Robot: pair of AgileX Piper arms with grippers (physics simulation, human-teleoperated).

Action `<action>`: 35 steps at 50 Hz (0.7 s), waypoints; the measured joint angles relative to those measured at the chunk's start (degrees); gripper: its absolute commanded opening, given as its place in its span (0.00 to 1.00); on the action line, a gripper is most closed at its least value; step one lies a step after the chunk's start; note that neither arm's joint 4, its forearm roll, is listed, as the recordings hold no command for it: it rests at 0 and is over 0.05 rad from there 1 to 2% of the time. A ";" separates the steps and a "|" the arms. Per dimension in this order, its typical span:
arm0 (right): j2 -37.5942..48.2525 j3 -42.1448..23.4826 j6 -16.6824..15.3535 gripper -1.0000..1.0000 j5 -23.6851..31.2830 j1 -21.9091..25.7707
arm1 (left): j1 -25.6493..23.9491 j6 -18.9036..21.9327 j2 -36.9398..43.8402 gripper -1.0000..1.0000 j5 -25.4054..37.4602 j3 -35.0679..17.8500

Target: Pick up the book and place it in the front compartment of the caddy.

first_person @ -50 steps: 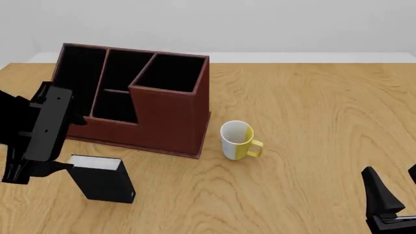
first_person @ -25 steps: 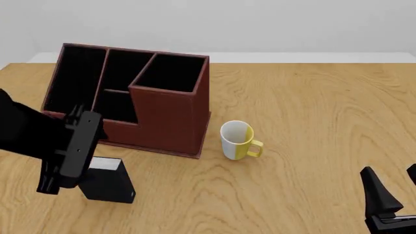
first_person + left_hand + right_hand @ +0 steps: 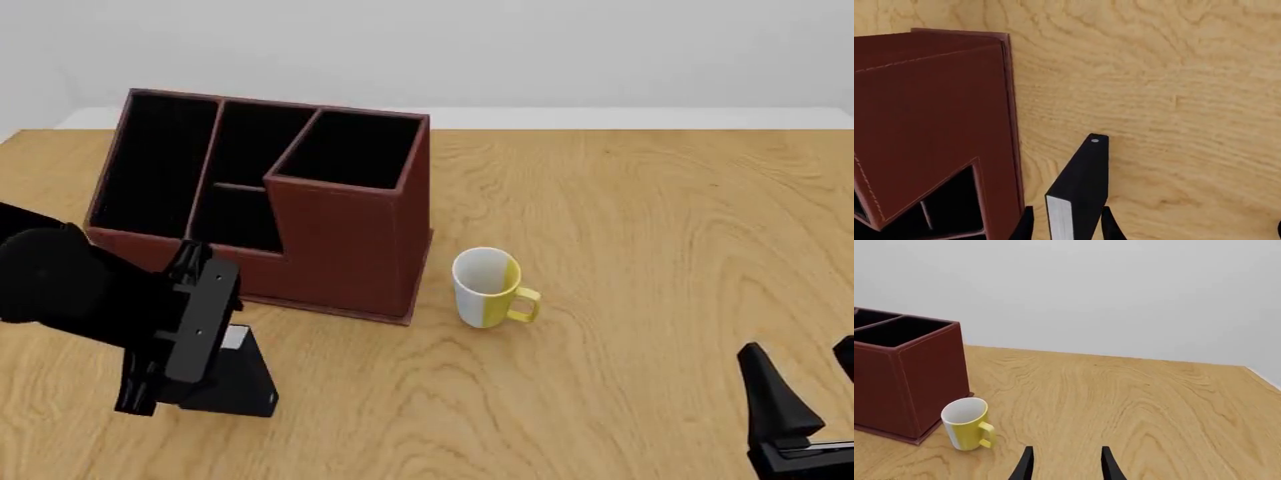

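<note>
My left gripper (image 3: 1064, 227) was down over the black book (image 3: 1079, 187), one finger on each side of its covers with the white page edges showing between them. From the wrist camera I could not tell whether the fingers were pressing the covers or only bracketing them. In the front view my left gripper (image 3: 167, 365) covered most of the book (image 3: 243, 380), which stood upright on the wooden table (image 3: 641, 220), just in front of the caddy's lower wall and apart from it.

The red-brown caddy (image 3: 340, 235) sat on the far left part of the table, its four dark compartments open at the top and its wall stepped down toward the low front compartment. Through the left wrist camera the caddy (image 3: 934, 115) rose just beside the book, with a gap of bare wood between them.

The white-and-yellow mug (image 3: 487, 288) stood upright just to the right of the caddy, handle turned away from it.

My right gripper (image 3: 1064, 465) hung spread and empty above bare table near the right front corner, well away from the mug (image 3: 967, 423) and from everything else.
</note>
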 measured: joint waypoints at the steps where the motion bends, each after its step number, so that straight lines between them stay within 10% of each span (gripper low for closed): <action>1: 0.03 0.00 -0.02 1.00 -0.02 0.02 | -0.03 -0.11 0.14 1.00 -0.20 0.13; 35: 5.06 0.02 -0.61 1.00 -4.61 0.18 | 2.15 -1.95 4.49 1.00 -4.54 1.93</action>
